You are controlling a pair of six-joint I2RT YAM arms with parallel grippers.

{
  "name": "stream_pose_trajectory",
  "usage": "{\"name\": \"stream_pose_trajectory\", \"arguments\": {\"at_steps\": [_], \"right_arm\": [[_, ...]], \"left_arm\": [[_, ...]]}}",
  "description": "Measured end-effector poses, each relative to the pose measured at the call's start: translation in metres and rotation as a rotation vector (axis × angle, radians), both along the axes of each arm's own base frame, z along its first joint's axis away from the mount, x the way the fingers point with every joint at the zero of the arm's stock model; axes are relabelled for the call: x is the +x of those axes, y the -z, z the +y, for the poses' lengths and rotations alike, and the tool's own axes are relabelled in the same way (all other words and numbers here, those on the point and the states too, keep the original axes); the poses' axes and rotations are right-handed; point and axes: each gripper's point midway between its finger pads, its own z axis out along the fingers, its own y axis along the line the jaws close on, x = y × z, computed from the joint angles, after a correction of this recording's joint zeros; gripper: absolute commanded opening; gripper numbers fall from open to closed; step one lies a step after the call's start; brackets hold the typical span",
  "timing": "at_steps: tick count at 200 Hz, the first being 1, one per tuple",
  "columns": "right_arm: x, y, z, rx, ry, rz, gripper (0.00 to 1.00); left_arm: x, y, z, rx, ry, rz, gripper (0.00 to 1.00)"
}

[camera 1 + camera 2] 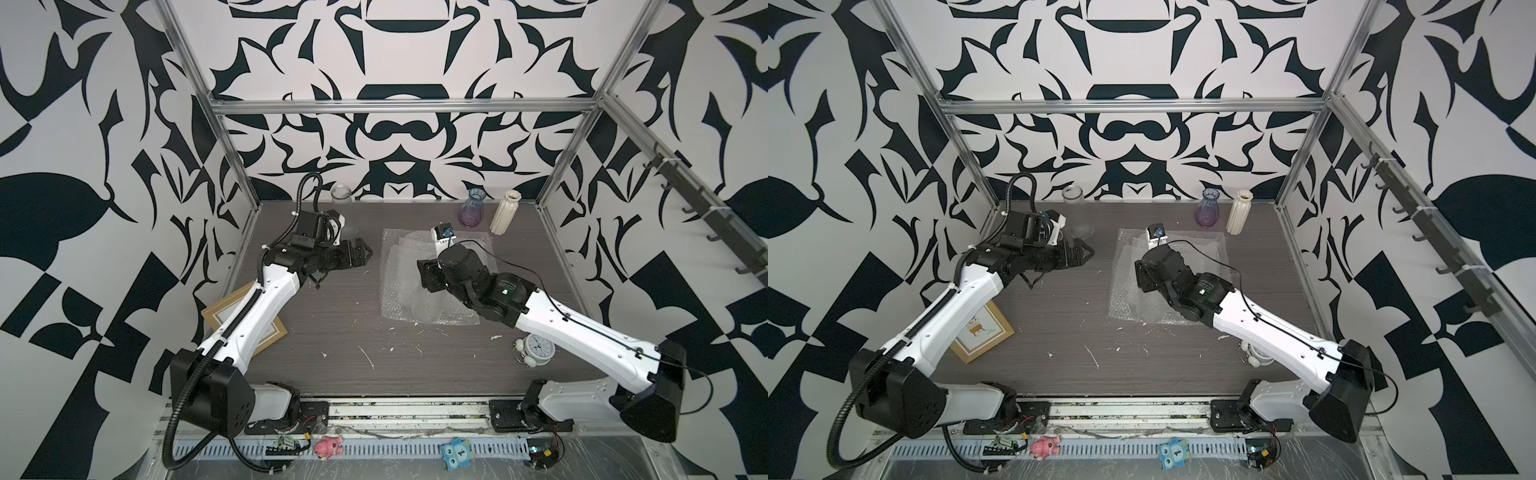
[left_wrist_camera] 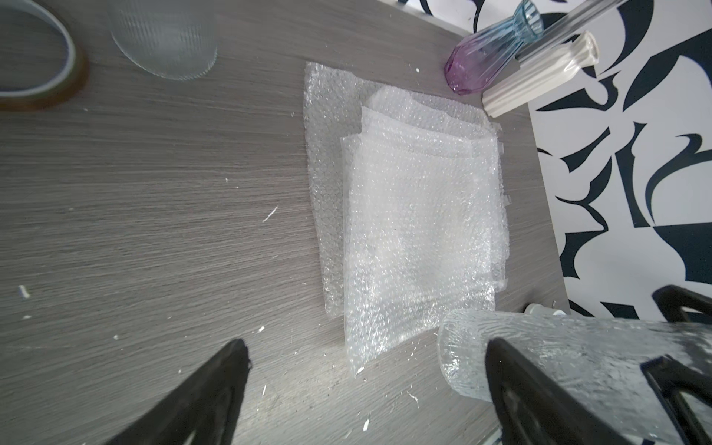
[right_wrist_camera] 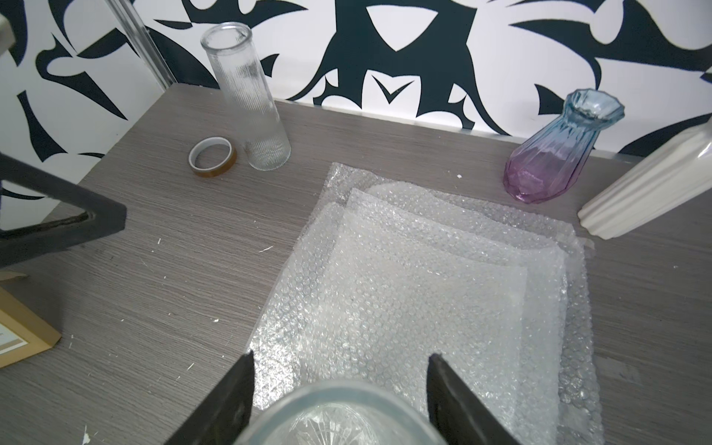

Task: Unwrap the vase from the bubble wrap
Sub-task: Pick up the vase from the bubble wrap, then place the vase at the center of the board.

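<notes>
The vase (image 3: 339,416) is clear textured glass with no wrap on it. My right gripper (image 3: 341,356) is shut on it, one finger on each side, its rim facing the wrist camera. In the left wrist view the vase (image 2: 558,346) hangs roughly upright above the near corner of the bubble wrap (image 2: 416,215). The bubble wrap (image 1: 399,257) (image 1: 1200,257) (image 3: 424,277) is a flat stack of clear sheets on the grey table. My left gripper (image 2: 366,343) (image 1: 361,253) hovers wide open to the left of the sheets, with nothing between its fingers.
A ribbed clear glass cylinder (image 3: 246,96) and a tape roll (image 3: 212,157) stand at the back left. A blue-purple glass vase (image 1: 471,212) and a white ribbed vase (image 1: 505,212) stand at the back right. A picture frame (image 1: 266,328) lies front left, an alarm clock (image 1: 536,349) front right.
</notes>
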Motion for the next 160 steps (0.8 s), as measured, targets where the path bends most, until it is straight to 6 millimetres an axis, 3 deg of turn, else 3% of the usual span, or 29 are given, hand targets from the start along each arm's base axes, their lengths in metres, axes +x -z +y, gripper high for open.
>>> {"name": "stream_pose_trajectory", "arguments": {"at_steps": [45,72,124,160], "right_arm": [[0.033,-0.027,0.053,0.035,-0.065,-0.029,0.38],[0.056,-0.026,0.092,0.049,-0.11,-0.024,0.38],[0.107,0.014,0.167,0.028,-0.167,0.007,0.38],[0.129,0.053,0.192,-0.031,-0.185,0.01,0.38]], "left_arm": [[0.011,-0.011,0.038,0.062,-0.144,-0.057,0.99],[0.014,-0.018,0.064,0.112,-0.239,-0.09,0.99],[0.017,-0.026,0.109,0.179,-0.404,-0.12,0.99],[0.019,-0.025,0.123,0.197,-0.458,-0.115,0.99]]}}
